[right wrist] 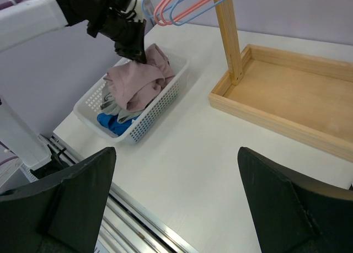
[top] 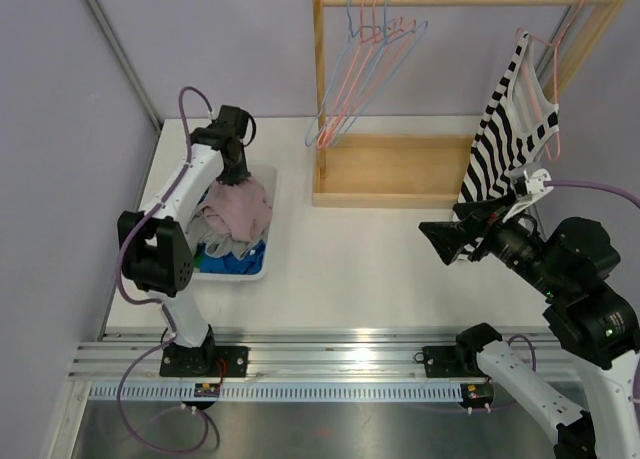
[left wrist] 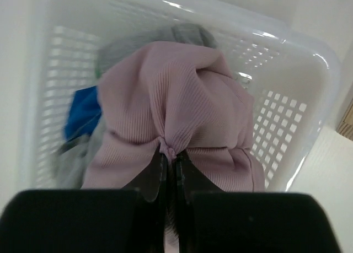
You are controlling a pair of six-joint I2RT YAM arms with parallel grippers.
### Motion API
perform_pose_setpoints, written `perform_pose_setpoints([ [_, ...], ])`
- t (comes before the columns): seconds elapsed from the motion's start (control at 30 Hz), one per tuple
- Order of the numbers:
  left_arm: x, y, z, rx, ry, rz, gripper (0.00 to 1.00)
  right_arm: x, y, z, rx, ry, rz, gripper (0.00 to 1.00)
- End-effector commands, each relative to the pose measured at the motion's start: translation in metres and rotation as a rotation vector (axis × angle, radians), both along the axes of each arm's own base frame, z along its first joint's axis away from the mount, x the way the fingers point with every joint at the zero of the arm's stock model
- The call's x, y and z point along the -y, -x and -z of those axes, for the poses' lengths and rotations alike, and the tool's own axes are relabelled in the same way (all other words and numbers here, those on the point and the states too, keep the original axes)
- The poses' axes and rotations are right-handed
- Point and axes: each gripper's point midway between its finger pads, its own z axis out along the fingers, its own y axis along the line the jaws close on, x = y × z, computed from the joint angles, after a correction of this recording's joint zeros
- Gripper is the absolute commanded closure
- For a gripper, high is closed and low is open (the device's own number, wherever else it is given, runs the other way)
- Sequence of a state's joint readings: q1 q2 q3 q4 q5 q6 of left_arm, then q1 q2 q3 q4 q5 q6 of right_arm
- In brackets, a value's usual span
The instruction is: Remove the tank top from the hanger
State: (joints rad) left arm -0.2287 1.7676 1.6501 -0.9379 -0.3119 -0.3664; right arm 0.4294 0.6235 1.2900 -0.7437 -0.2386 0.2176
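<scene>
The black-and-white striped tank top (top: 505,129) hangs on a pink hanger (top: 553,79) at the right end of the wooden rail. My right gripper (top: 450,241) is open and empty just below and left of its hem, over the table; in the right wrist view the gripper (right wrist: 176,151) has only bare tabletop between its wide-apart fingers. My left gripper (top: 236,174) is down in the white basket (top: 255,269), shut on a pinch of a pink ribbed garment (left wrist: 176,98); the gripper (left wrist: 171,154) holds a small fold at its tips. Neither wrist view shows the tank top.
The wooden rack has a tray base (top: 400,169) and a bunch of empty pink and blue hangers (top: 365,69) at its left end. The basket (right wrist: 160,107) also holds grey and blue clothes. A purple wall and metal post stand at the left.
</scene>
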Motion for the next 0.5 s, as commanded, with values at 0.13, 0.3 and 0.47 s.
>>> perform_pose_setpoints([
  [0.13, 0.032, 0.003, 0.055, -0.066, 0.193, 0.006, 1.0, -0.004, -0.007, -0.005, 0.017, -0.02, -0.003, 0.01],
  [0.3, 0.027, 0.002, 0.027, 0.016, 0.196, -0.025, 0.83, 0.035, -0.028, -0.006, -0.032, 0.004, 0.261, 0.0],
  [0.47, 0.021, 0.003, -0.031, 0.144, 0.207, -0.038, 0.51, 0.09, -0.051, -0.005, -0.077, 0.103, 0.599, 0.01],
])
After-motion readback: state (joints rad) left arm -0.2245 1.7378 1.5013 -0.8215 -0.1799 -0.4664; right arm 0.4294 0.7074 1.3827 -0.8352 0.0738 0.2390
